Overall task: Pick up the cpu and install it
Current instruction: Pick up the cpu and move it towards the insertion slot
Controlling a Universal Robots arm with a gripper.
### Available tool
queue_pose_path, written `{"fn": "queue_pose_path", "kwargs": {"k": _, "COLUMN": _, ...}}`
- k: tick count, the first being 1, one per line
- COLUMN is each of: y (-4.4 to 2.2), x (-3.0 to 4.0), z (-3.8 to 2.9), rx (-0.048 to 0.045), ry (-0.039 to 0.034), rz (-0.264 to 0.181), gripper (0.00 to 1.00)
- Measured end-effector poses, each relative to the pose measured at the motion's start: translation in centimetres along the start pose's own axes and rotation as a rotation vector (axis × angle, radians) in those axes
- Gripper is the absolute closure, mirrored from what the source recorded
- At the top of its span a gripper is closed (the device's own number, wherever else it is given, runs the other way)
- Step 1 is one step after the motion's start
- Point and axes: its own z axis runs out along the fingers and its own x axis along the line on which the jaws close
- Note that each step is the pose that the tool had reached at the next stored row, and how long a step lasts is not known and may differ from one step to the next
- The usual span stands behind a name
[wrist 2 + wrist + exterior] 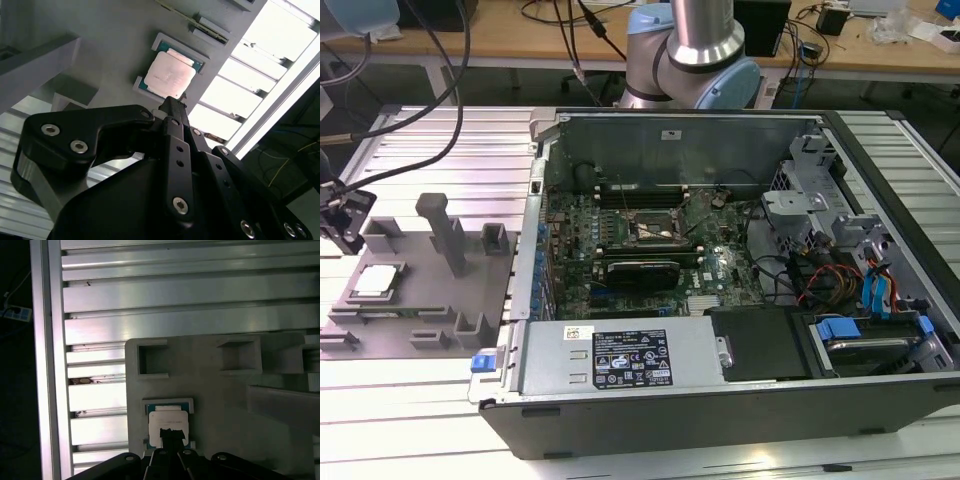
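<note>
Gripper, fingers pinched together and empty, hangs above the cpu in its grey fixture — a clean pick likely needs them spread and squared to the chip's edges.

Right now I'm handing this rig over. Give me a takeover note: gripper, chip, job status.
The gripper is shut and holds nothing. It is poised over the chip; they do not touch.
The chip lies flat in its pocket on the grey fixture, on the exterior view's left, outside the computer case.
Done: nothing lifted yet.
Left: pick-up, then install in the board socket inside the case.
</note>
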Motion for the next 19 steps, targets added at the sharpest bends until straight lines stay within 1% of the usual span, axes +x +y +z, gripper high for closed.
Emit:
{"fn": "queue_pose_path", "kwargs": {"k": 14, "y": -0.04, "x": 0.02, "z": 0.94, "rx": -0.0001, "ry": -0.0001, "rz": 0.000, "gripper": 0.89}}
{"fn": "queue_pose_path", "kwargs": {"k": 17, "y": -0.07, "x": 0.03, "z": 1.28, "rx": -0.0001, "ry": -0.0001, "rz": 0.000, "gripper": 0.89}}
{"fn": "queue_pose_path", "kwargs": {"k": 19, "y": -0.11, "x": 0.03, "z": 1.63, "rx": -0.0001, "ry": -0.0001, "rz": 0.000, "gripper": 0.89}}
